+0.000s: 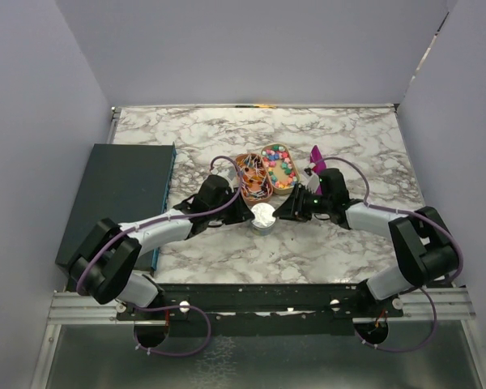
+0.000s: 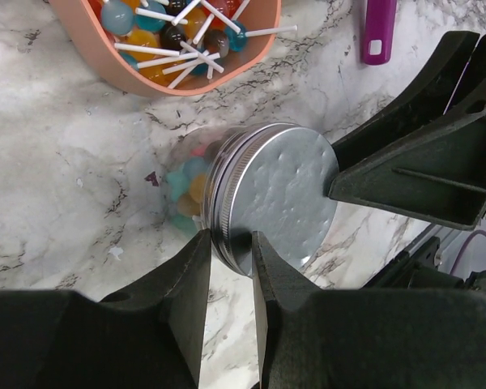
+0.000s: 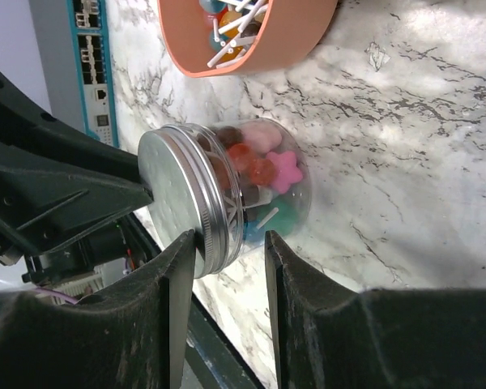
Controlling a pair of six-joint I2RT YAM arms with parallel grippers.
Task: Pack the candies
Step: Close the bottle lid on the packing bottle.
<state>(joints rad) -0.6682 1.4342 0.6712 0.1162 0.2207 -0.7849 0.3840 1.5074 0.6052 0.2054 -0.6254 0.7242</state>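
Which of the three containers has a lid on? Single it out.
The clear jar in front, capped by a silver lid; the lollipop bowl and candy bowl behind it stand open.

**A:** What sits in the middle?

**B:** A clear jar (image 2: 172,166) on the marble table (image 2: 57,203), closed with a silver screw lid (image 2: 279,198) whose flat face is turned toward the camera. Candies (image 2: 190,190) in teal, orange and pink show blurred through the wall.

**A:** And the left gripper (image 2: 231,250)?

**B:** Its two dark fingers (image 2: 186,296) stand close together at the lid's lower rim. I cannot tell whether they pinch it.

**A:** On the right?

**B:** The right gripper (image 2: 348,170) meets the lid's right edge.

**A:** Along the top?

**B:** A peach bowl (image 2: 81,24) of lollipops (image 2: 138,36) with white sticks, and the end of a purple scoop (image 2: 378,36).
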